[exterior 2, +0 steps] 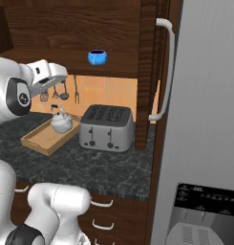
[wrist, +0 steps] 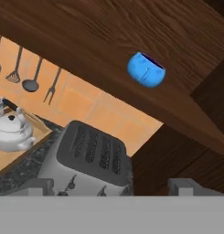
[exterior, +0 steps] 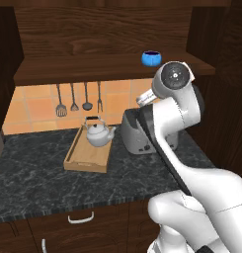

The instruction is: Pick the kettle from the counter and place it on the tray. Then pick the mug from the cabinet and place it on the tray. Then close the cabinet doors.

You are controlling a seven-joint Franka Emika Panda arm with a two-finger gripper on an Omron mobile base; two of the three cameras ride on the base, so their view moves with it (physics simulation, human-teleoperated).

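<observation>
The silver kettle stands upright at the far end of the light-wood tray on the dark counter. The blue mug sits on the cabinet shelf. Both cabinet doors are open; the right door shows its silver bar handle. My gripper hangs open and holds nothing, above the counter between kettle and toaster, below and short of the mug.
A boxy silver toaster stands right of the tray, under the mug. Kitchen utensils hang on the tiled wall. A tall grey fridge borders the counter on the right.
</observation>
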